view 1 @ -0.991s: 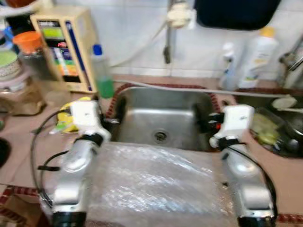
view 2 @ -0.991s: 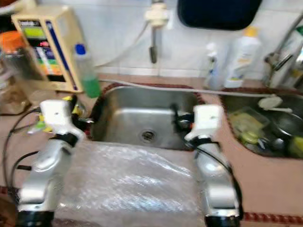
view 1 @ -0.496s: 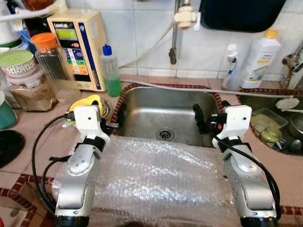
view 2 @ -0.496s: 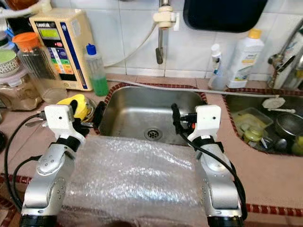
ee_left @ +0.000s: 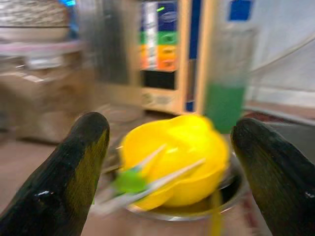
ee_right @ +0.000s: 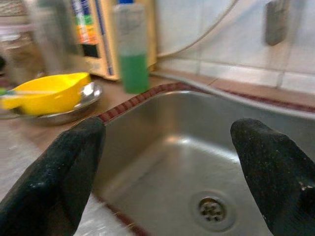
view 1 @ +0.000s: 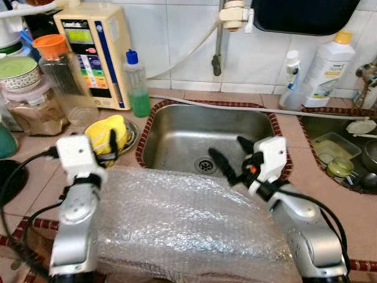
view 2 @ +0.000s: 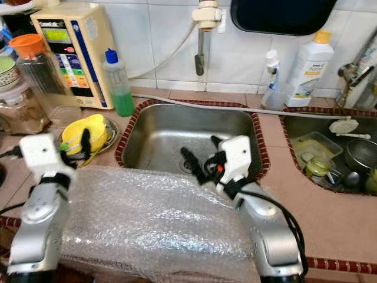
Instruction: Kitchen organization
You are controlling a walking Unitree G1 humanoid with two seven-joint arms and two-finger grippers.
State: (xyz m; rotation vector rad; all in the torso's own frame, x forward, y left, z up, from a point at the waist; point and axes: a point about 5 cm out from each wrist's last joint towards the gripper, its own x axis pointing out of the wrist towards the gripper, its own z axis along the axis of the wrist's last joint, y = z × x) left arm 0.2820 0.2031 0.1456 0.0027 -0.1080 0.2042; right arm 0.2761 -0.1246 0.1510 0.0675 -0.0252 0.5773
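Sink [view 1: 194,132] under wide right hand [view 1: 232,158]; wide left hand [ee_left: 170,162] faces yellow bowl [ee_left: 182,157]

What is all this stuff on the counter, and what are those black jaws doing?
Sink: one of two, steel, centre of the counter, nothing in it.
Bubble wrap: one clear sheet, on the counter edge in front of the sink.
Yellow bowl: one, in a metal dish left of the sink.
Green soap bottle: one, blue cap, behind the sink's left corner.
Beige appliance: one, against the wall tiles.
Orange-lidded jar: one, clear, left of the appliance.
White bottles: two, at the wall right of the sink.
Left gripper: jaws open, facing the yellow bowl.
Right gripper: jaws open, over the sink.
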